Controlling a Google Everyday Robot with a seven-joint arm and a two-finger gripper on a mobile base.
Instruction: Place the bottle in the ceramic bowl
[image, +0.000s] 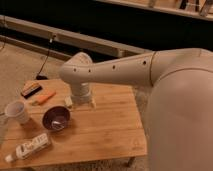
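Observation:
The bottle (29, 147) is slim and white with dark print on a pale label. It lies on its side near the front left edge of the wooden table (107, 127). The ceramic bowl (56, 118), glossy dark purple-brown, stands just behind and to the right of the bottle. My gripper (80, 103) hangs from the arm's wrist over the table, behind and to the right of the bowl. It is apart from both the bowl and the bottle, and I see nothing held in it.
A white tapered cup (17, 111) stands left of the bowl. An orange stick (44, 98) and a dark flat object (31, 89) lie at the back left. My arm (130, 67) spans the table from the right. A cable (46, 60) runs on the floor behind.

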